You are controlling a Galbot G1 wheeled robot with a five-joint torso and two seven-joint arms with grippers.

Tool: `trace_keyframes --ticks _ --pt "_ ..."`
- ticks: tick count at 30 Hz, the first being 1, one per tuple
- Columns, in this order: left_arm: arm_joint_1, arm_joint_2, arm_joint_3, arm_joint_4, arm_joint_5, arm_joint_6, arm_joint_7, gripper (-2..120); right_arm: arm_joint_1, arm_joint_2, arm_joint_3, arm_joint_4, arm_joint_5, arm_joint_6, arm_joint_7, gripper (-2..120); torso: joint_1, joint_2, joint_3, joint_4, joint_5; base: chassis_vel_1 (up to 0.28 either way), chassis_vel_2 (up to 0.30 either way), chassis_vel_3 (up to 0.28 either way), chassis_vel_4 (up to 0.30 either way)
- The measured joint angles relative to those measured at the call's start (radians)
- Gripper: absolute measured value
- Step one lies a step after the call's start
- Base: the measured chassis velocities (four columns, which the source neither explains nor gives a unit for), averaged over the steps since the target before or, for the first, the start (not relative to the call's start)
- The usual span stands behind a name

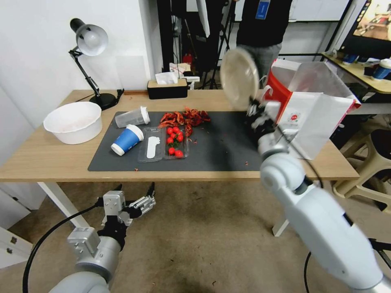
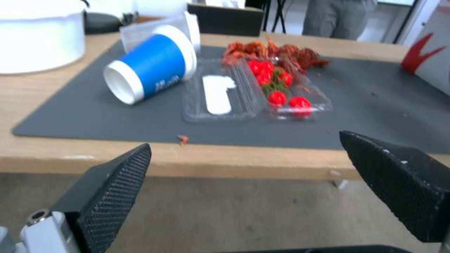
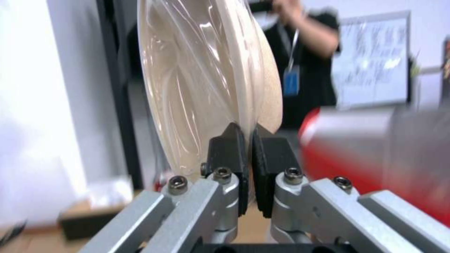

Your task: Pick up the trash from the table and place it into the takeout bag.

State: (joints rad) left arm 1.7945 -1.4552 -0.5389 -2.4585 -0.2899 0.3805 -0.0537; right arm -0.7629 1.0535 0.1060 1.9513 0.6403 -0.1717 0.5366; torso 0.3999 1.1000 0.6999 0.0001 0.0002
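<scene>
Right gripper (image 1: pixel 253 106) pinches the bowl (image 1: pixel 239 78) by its rim, raised at the bag's (image 1: pixel 309 114) nine o'clock. Left gripper (image 1: pixel 136 199), fingers wide, is held in front of the table (image 1: pixel 49 158).

On the table (image 1: pixel 49 162) lie two cups (image 1: pixel 127 139), one white bowl (image 1: pixel 73 122), one tomato tray (image 1: pixel 176 142) and one bag (image 1: pixel 313 118); above it, one paper bowl (image 1: pixel 239 77).
</scene>
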Motion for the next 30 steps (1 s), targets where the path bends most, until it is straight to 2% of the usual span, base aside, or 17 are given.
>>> trace_keyframes --ticks 2,5,6,8,10,11,13,16,20,23,24,27,29,30 --pt "0.000 0.000 -0.001 0.000 0.000 -0.003 -0.002 100 0.019 -0.013 0.018 0.012 0.006 0.006 0.001 2 0.000 0.000 0.000 0.0001 -0.0001 0.000 0.000 0.000 0.000" --pt "0.006 0.001 -0.003 0.001 0.015 -0.033 -0.008 100 0.092 -0.101 0.084 0.046 0.054 0.002 0.025 2 0.000 0.000 0.000 0.0000 -0.0002 0.000 0.000 0.000 0.000" --pt "0.006 0.001 -0.003 0.001 0.015 -0.033 -0.008 100 0.092 -0.101 0.084 0.046 0.054 0.002 0.025 2 0.000 0.000 0.000 0.0000 -0.0002 0.000 0.000 0.000 0.000" --pt "0.002 -0.001 -0.002 0.003 0.018 -0.035 -0.008 100 0.114 -0.137 0.110 0.049 0.054 -0.039 0.065 2 0.000 0.000 0.000 -0.0002 -0.0001 0.000 0.000 0.000 0.000" --pt "0.002 -0.004 0.001 0.002 0.019 -0.036 -0.007 100 0.136 -0.183 0.139 0.056 0.082 -0.135 0.142 2 0.000 0.000 0.000 -0.0002 0.0000 0.000 0.000 0.000 0.000" --pt "0.002 -0.004 0.001 0.002 0.019 -0.036 -0.007 100 0.136 -0.183 0.139 0.056 0.082 -0.135 0.142 2 0.000 0.000 0.000 -0.0002 0.0000 0.000 0.000 0.000 0.000" --pt "0.001 -0.001 0.000 0.002 0.018 -0.035 -0.005 100 0.144 -0.212 0.152 0.053 0.103 -0.207 0.196 2 0.000 0.000 0.000 -0.0002 -0.0001 0.000 0.000 0.000 0.000" --pt "0.000 0.001 -0.003 0.003 0.018 -0.035 -0.005 100 0.142 -0.228 0.157 0.048 0.126 -0.255 0.222 2 0.000 0.000 0.000 -0.0002 -0.0001 0.000 0.000 0.000 0.000" --pt "0.000 0.002 -0.003 0.003 0.018 -0.034 -0.005 100 0.128 -0.229 0.154 0.034 0.100 -0.261 0.239 2 0.000 0.000 0.000 -0.0002 0.0000 0.000 0.000 0.000 0.000" --pt "0.000 0.002 -0.004 0.002 0.018 -0.032 -0.003 100 0.121 -0.223 0.153 0.028 0.096 -0.262 0.238 14 0.000 0.000 0.000 0.0000 0.0000 0.000 0.000 0.000 0.000" --pt "0.000 0.002 -0.004 0.002 0.018 -0.032 -0.003 100 0.121 -0.223 0.153 0.028 0.096 -0.262 0.238 14 0.000 0.000 0.000 0.0000 0.0000 0.000 0.000 0.000 0.000" --pt "0.002 0.004 -0.008 0.001 0.017 -0.032 -0.001 100 0.117 -0.223 0.154 0.026 0.095 -0.261 0.234 28 0.000 0.000 0.000 0.0000 -0.0001 0.000 0.000 0.000 0.000" --pt "0.002 0.004 -0.008 0.001 0.017 -0.031 -0.001 100 0.116 -0.224 0.154 0.026 0.094 -0.260 0.232 31 0.000 0.000 0.000 -0.0001 -0.0001 0.000 0.000 0.000 0.000" --pt "0.002 0.004 -0.008 0.000 0.017 -0.031 -0.001 100 0.115 -0.224 0.154 0.027 0.094 -0.260 0.231 37 0.000 0.000 0.000 -0.0001 -0.0001 0.000 0.000 0.000 0.000"
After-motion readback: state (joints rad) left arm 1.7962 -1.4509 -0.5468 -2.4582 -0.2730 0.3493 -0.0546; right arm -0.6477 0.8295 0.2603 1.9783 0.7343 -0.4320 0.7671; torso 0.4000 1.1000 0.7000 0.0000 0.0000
